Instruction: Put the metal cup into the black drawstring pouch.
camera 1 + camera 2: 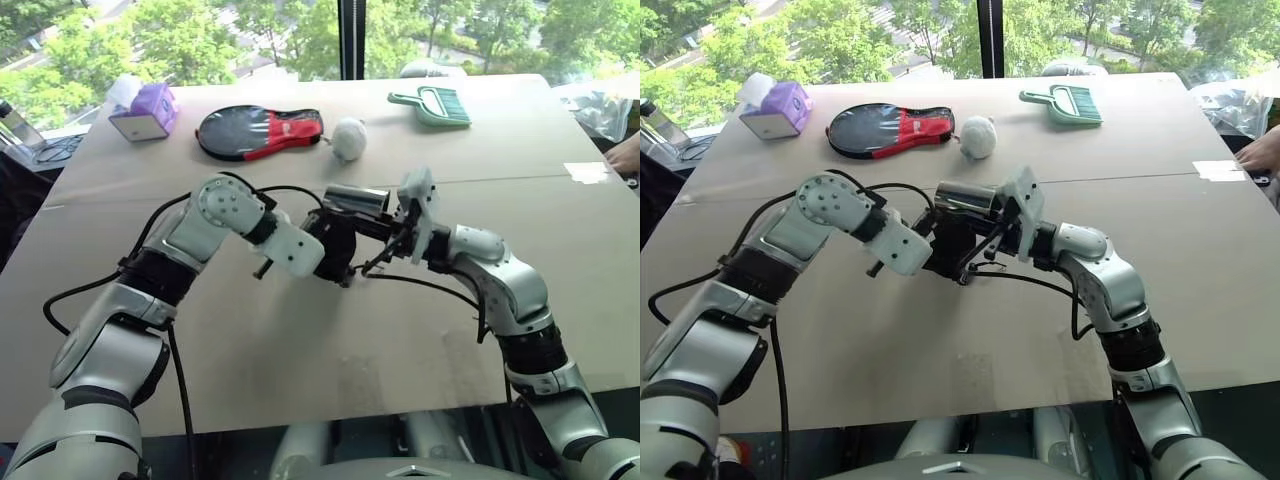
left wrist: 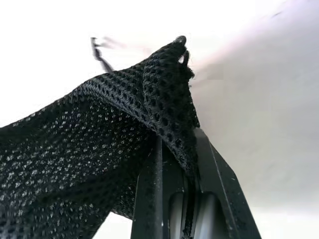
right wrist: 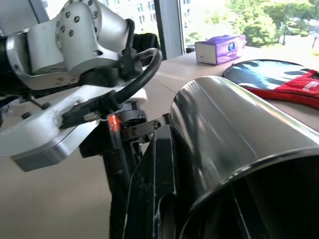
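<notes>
The metal cup (image 1: pixel 357 200) lies on its side above the middle of the table, its open mouth toward my right wrist. My right gripper (image 1: pixel 392 222) is shut on the cup near its rim, and the cup (image 3: pixel 239 139) looms large beside one black finger (image 3: pixel 154 174). The black drawstring pouch (image 1: pixel 335 245) hangs just below and left of the cup. My left gripper (image 1: pixel 322 252) is shut on the pouch's edge. Up close, the pouch's mesh fabric (image 2: pixel 99 149) is pinched between the left fingers (image 2: pixel 149 199).
At the table's far side stand a purple tissue box (image 1: pixel 148 110), a black-and-red paddle cover (image 1: pixel 260 132), a white ball (image 1: pixel 349 138) and a green dustpan brush (image 1: pixel 432 104). A person's hand (image 1: pixel 625 155) rests at the right edge, by a paper slip (image 1: pixel 587 172).
</notes>
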`<state>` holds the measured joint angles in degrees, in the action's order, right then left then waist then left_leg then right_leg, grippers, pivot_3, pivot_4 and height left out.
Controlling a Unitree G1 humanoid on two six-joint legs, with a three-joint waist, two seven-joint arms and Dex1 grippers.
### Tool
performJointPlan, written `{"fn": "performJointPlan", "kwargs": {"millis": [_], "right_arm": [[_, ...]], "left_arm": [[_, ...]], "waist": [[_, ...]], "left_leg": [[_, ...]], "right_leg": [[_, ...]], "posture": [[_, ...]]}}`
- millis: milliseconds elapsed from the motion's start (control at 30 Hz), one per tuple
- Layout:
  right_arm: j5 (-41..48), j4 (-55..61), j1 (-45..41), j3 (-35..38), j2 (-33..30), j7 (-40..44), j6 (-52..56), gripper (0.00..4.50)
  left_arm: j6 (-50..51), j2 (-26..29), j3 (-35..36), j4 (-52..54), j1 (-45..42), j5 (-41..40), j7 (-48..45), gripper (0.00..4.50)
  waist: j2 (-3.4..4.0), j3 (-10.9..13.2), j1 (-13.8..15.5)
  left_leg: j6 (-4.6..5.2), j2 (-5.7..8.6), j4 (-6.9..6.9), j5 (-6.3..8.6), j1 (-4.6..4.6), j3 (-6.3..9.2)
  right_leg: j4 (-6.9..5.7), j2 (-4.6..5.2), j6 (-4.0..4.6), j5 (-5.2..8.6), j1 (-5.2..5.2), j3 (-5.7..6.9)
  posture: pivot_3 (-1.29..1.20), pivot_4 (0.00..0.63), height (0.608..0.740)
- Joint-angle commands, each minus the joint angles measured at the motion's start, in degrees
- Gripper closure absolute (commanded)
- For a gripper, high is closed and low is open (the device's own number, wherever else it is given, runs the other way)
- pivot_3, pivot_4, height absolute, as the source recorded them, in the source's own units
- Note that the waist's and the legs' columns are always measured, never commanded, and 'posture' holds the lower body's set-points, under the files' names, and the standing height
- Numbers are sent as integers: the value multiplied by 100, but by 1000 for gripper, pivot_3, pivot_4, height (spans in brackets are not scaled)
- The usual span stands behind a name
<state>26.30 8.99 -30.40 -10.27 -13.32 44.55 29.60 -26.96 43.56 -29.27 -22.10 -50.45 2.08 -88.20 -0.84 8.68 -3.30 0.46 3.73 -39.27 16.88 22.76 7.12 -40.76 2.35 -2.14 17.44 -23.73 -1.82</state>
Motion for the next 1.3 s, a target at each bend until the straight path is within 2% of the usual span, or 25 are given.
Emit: {"fn": "performJointPlan", "kwargs": {"millis": [33,267,400,467,700,800,833,967,1100,1233,1300], "right_arm": [[-112,-187,-1,-133,-49,34,69,4425],[-1343,-1585,134,-789,-38,-228,-683,4425],[-1909,-1937,354,-1047,-187,-375,-1014,4425],[-2086,-1916,430,-1039,-241,-527,-1056,4425],[-2287,-1692,601,-625,-165,-1254,-1116,4425],[-2078,-1504,555,-376,-52,-1354,-1162,4425],[-2027,-1428,500,-286,-19,-1387,-1199,4425],[-1711,-1148,137,260,130,-1569,-1145,4425],[-1152,-351,8,974,-25,-1684,-565,4425],[-287,1119,553,1347,-322,-1520,379,4425],[88,1857,944,1263,-504,-1410,800,4425]], "left_arm": [[-351,-108,60,-77,-34,-23,-140,4500],[-424,-158,234,124,121,8,133,4500],[-353,15,616,273,293,653,1169,4500],[10,104,888,631,603,1108,1907,4500],[2175,-96,1672,2260,1915,2000,3483,4500],[2892,-307,1826,2795,2170,1946,3649,4500],[3563,-446,1903,3059,2200,1682,3447,4500],[6764,-983,2119,3845,1749,455,2681,4500],[9105,-1245,2073,3798,931,-170,2704,4500],[10083,-1547,1812,3334,237,-467,3113,4500],[10253,-1620,1378,3069,-83,-306,3495,4500]], "waist": [[0,0,-28],[0,0,-78],[1,-4,-88],[5,-11,-77],[23,-33,-14],[23,-34,28],[23,-34,41],[23,-33,78],[22,-31,69],[21,-32,76],[21,-31,68]], "left_leg": [[0,0,0,0,0,4],[0,0,-2,0,0,1],[0,0,-4,0,-8,1],[-1,0,-5,0,-16,1],[0,0,-4,0,-26,1],[0,1,-6,0,-26,0],[0,1,-6,0,-25,0],[0,1,-6,0,-18,0],[0,1,-8,0,-11,1],[0,0,0,0,-8,3],[0,0,1,0,-6,6]], "right_leg": [[0,0,0,0,0,2],[-3,-1,0,0,-1,0],[-5,-2,0,0,1,-5],[-9,-2,0,0,6,-15],[-13,-3,0,0,17,-34],[-13,-3,0,0,19,-34],[-13,-3,0,0,18,-34],[-13,-4,0,0,15,-32],[-13,-9,0,0,11,-31],[-6,-7,0,0,11,-31],[-4,-6,0,0,10,-29]], "posture": [[0,150,740],[0,150,740],[0,150,740],[0,150,740],[0,150,740],[0,150,740],[0,150,740],[0,150,740],[0,150,740],[0,150,740],[0,150,740]]}}
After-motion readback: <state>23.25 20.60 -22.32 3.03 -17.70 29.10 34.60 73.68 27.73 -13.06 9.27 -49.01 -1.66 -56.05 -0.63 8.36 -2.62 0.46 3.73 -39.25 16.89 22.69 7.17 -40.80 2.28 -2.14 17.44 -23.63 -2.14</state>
